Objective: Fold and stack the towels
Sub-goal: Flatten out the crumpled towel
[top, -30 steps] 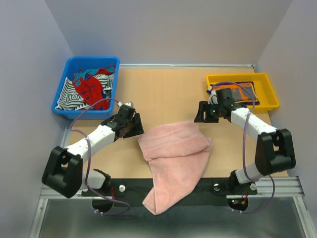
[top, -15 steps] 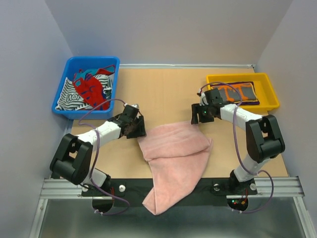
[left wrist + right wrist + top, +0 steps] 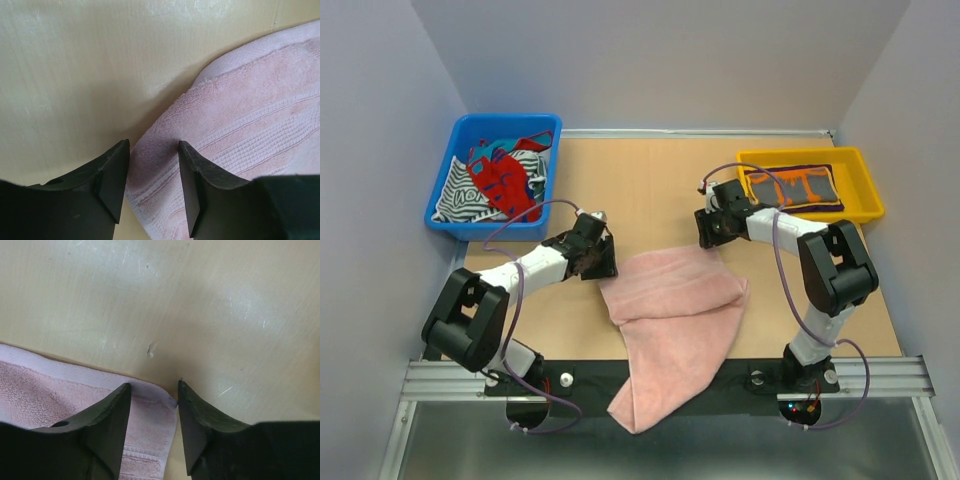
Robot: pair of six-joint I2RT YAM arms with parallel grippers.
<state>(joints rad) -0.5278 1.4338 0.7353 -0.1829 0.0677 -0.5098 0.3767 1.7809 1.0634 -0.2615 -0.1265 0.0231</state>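
On the table (image 3: 650,180), left hand (image 3: 152,150) and right hand (image 3: 154,388), both spread apart, straddle pink towel (image 3: 670,300) corners.

The pale pink towel (image 3: 250,130) is cut off by both wrist views' edges; lettering on the grey-and-orange towel (image 3: 790,187) cannot be read.

top view looks steeply down on the whole table (image 3: 650,170); each wrist view sits close over a pink towel (image 3: 675,300) corner it shares.
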